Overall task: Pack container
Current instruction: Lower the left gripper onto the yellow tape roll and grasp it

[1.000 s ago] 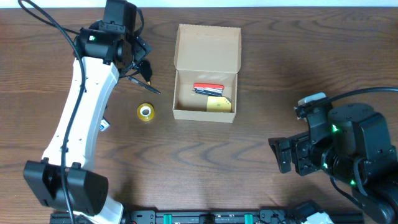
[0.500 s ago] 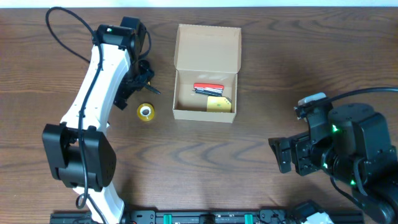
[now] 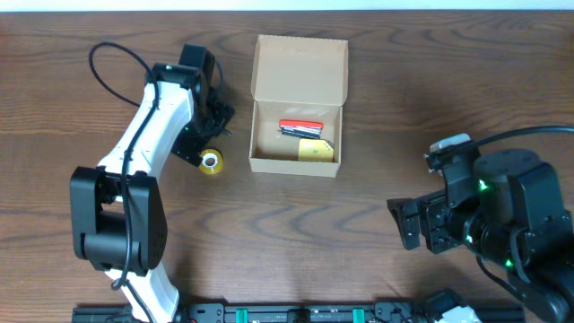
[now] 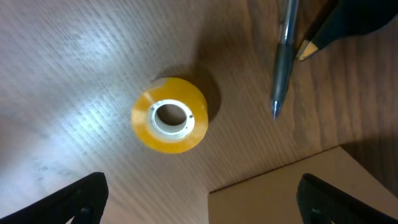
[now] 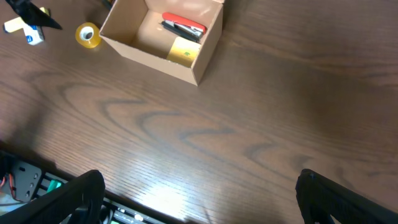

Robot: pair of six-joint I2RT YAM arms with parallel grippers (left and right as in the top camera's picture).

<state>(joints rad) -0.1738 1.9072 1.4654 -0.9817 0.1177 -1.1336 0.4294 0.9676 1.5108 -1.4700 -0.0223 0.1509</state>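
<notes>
The container (image 3: pixel 296 160) is a tan cardboard box, open, its flap lid (image 3: pixel 300 70) standing back. Inside lie a red item (image 3: pixel 300 126) and a yellow item (image 3: pixel 316 151). A yellow tape roll (image 3: pixel 210 161) lies flat on the table left of the box. My left gripper (image 3: pixel 213 130) hovers over the roll, open and empty. In the left wrist view the roll (image 4: pixel 169 114) is below the camera, with a box corner (image 4: pixel 280 193) between the fingers. My right gripper (image 3: pixel 408 224) is open and empty at the right front, far from the box (image 5: pixel 163 37).
A pen (image 4: pixel 285 56) and a pencil tip (image 4: pixel 308 48) lie on the table just beyond the roll. A small white item (image 5: pixel 28 31) lies left of the roll (image 5: pixel 87 35). The table is dark wood (image 3: pixel 359 206).
My left arm has swung and its gripper has come forward and to the right, from behind the pens to over the tape roll. The right arm has not moved.
</notes>
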